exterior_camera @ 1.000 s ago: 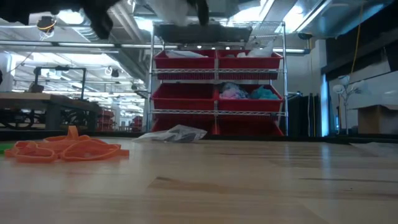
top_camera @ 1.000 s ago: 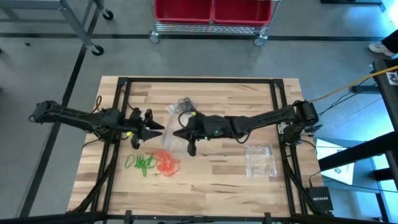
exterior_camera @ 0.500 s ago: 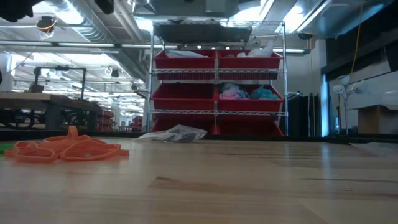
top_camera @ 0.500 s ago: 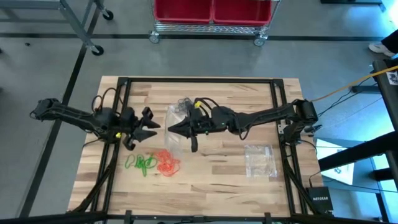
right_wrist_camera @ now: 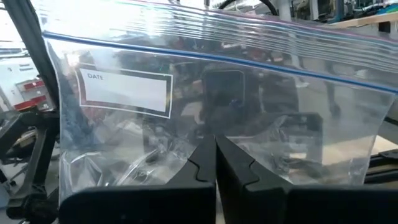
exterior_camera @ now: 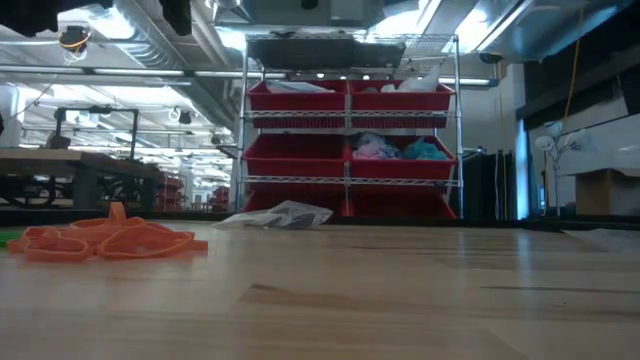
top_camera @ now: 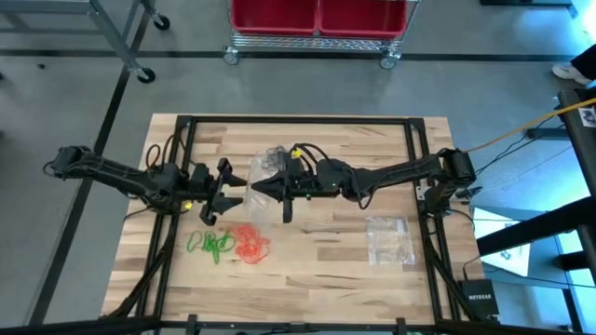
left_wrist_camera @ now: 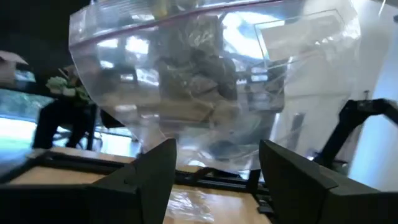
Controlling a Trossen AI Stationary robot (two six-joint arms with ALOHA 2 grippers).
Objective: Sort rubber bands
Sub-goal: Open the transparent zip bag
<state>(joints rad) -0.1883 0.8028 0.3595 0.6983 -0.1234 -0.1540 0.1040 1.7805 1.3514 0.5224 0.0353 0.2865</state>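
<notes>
Rubber bands: two loose heaps flat on table (top_camera: pixel 326 270), below both claws and nearer left claw.
- Green bands (top_camera: pixel 211 245): tangle, long axis roughly across table, parallel to its front edge; directly under and in front of left claw, well apart from it.
- Orange bands (top_camera: pixel 250 244): tangle touching green heap on side toward right claw; in low view (exterior_camera: pixel 105 238) lying flat, spread sideways, loops overlapping, no single heading.
- Black bands: dark bits inside crumpled bag on table behind claws, too blurred to tell apart.

Left claw (top_camera: pixel 212 186): raised off table, fingers spread wide, nothing between them; fingers (left_wrist_camera: pixel 155 171) either side of bag's lower edge, not touching it.

Right claw (top_camera: pixel 264 186): raised, tip facing left claw, fingers (right_wrist_camera: pixel 202 165) pressed together on bag.

Bag (top_camera: pixel 268 181): clear, zip-top, hanging between claws; from right wrist (right_wrist_camera: pixel 205 99) zip strip uppermost and slanted, white date label toward one side; from left wrist (left_wrist_camera: pixel 211 87) body sagging downward.

Second bag (top_camera: pixel 389 240): flat on table, in front of right claw, well apart. Third bag (top_camera: pixel 272 154): crumpled, on table behind claws.
</notes>
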